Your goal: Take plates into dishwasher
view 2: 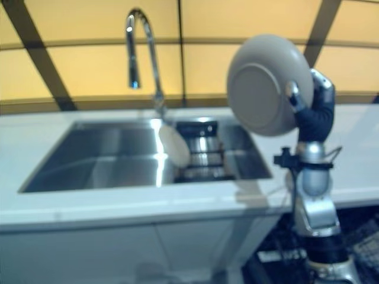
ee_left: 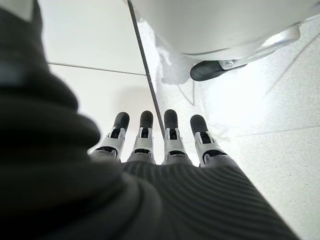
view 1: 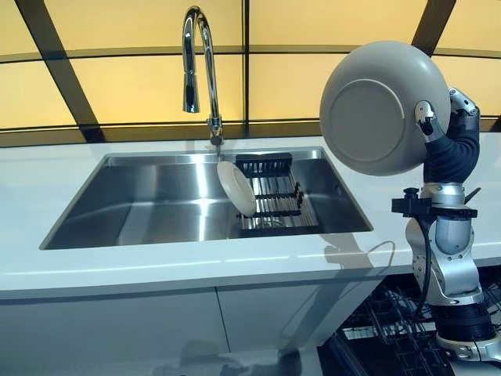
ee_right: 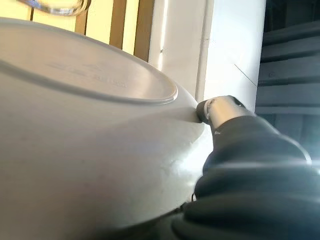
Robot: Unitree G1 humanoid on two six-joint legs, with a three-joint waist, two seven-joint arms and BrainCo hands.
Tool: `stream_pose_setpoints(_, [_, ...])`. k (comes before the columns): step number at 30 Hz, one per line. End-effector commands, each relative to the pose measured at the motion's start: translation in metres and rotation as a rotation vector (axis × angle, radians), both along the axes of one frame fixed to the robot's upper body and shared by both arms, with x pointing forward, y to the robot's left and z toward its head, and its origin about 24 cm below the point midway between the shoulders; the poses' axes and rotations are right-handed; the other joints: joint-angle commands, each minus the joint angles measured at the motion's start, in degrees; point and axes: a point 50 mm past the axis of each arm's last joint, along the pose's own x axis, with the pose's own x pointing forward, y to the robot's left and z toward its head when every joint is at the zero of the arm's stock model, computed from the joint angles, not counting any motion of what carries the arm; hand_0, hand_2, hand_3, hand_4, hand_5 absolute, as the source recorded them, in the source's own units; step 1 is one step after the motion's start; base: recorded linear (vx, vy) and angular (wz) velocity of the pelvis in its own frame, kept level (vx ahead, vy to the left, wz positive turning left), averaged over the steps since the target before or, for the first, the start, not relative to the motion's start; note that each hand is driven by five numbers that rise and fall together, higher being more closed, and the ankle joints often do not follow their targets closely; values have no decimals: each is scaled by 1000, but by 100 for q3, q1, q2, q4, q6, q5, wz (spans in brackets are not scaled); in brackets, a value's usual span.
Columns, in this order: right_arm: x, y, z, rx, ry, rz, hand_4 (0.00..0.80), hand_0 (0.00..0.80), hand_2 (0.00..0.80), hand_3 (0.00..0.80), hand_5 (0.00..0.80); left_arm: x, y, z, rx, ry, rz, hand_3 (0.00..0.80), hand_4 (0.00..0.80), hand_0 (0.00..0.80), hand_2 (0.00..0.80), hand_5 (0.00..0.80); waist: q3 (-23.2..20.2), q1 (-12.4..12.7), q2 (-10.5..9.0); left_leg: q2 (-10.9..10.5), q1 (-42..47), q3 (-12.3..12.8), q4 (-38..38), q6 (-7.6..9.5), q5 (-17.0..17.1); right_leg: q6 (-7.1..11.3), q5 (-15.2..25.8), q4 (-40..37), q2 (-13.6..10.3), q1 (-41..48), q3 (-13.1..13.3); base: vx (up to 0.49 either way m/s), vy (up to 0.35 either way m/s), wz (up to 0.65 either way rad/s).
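My right hand is shut on a large grey plate, its thumb pressed on the plate's underside. It holds the plate upright, high above the counter at the right of the sink; the underside faces me. The plate fills the right wrist view. A second, white plate stands on edge in a black rack inside the sink. The open dishwasher's rack shows at the lower right, below the counter. My left hand hangs with straight fingers over the floor, in its wrist view only.
A steel sink is set in the white counter, with a tall chrome tap behind it. White cabinet fronts run below the counter. A window wall stands behind.
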Motion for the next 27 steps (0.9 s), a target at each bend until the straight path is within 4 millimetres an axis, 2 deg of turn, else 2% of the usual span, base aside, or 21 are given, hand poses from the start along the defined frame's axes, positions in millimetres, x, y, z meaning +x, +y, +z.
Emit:
stream_pose_setpoints(1, [-8, 8, 21, 169, -132, 309, 800, 800, 800, 800, 800, 14, 1, 1, 16, -17, -45, 0, 0, 0, 0, 0, 137, 81, -152, -237, 153, 368, 22, 341, -586, 21, -476, 17, 196, 205, 35, 0, 0, 0])
stream_pose_setpoints(3, [-6, 20, 18, 259, -129, 499, 800, 800, 800, 800, 800, 14, 1, 1, 16, -16, -53, 0, 0, 0, 0, 0, 129, 101, -151, -234, 143, 369, 22, 335, -577, 15, -478, 17, 190, 201, 16, 0, 0, 0])
stream_pose_setpoints(7, [-5, 41, 13, 381, -129, 737, 800, 800, 800, 800, 800, 16, 1, 1, 15, -14, -69, 0, 0, 0, 0, 0, 106, 143, -158, -236, 131, 348, 22, 337, -568, 9, -481, 17, 186, 197, -10, 0, 0, 0])
stream_pose_setpoints(12, [-6, 56, 10, 496, -132, 903, 800, 800, 800, 800, 800, 16, 1, 1, 16, -9, -84, 0, 0, 0, 0, 0, 72, 183, -168, -238, 118, 329, 22, 338, -552, 7, -477, 17, 185, 194, -38, 0, 0, 0])
stream_pose_setpoints(19, [-4, 56, 6, 486, -127, 859, 800, 800, 800, 800, 800, 15, 1, 1, 15, -7, -77, 0, 0, 0, 0, 0, 52, 179, -166, -233, 109, 357, 22, 340, -546, 13, -468, 17, 188, 175, -41, 0, 0, 0])
stream_pose_setpoints(22, [-5, 50, 7, 421, -127, 761, 800, 800, 800, 800, 800, 14, 3, 1, 13, -6, -73, 0, 0, 0, 0, 0, 47, 166, -162, -235, 112, 364, 22, 342, -545, 10, -466, 17, 193, 174, -32, 0, 0, 0])
stream_pose_setpoints(27, [-6, 30, 11, 235, -129, 456, 800, 800, 800, 800, 800, 11, 1, 0, 9, -4, -57, 0, 0, 0, 0, 0, 67, 108, -155, -252, 130, 370, 22, 354, -553, 21, -449, 17, 189, 179, 29, 7, 43, 0])
